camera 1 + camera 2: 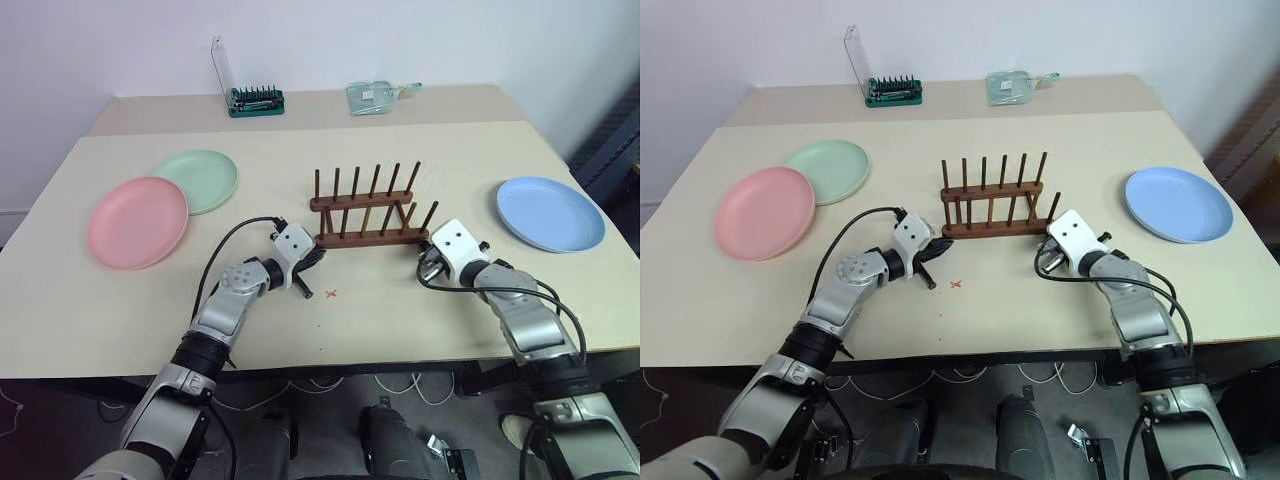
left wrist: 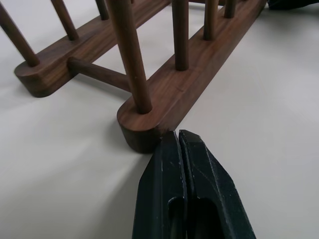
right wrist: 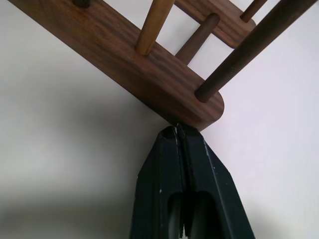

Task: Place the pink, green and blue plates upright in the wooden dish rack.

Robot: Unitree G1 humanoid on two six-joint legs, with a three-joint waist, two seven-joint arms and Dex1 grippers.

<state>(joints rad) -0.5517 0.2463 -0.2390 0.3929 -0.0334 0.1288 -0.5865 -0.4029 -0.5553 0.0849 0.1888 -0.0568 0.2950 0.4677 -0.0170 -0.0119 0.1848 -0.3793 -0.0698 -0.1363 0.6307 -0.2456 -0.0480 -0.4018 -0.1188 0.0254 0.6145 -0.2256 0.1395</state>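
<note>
Both grippers, left [image 2: 178,142] and right [image 3: 177,130], pinched together empty, nose against the wooden dish rack [image 1: 368,212] at table centre. Plates at ten and three o'clock look light, stiff, slippery: grab rims.

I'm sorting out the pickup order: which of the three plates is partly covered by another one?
The green plate: the pink plate overlaps its near edge on the robot's left. The blue plate lies alone on the right, touching nothing.

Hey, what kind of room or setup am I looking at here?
Probably a lab or workshop bench: a plain table against a bare wall, a screwdriver bit set at the back, loose cables underneath.
</note>
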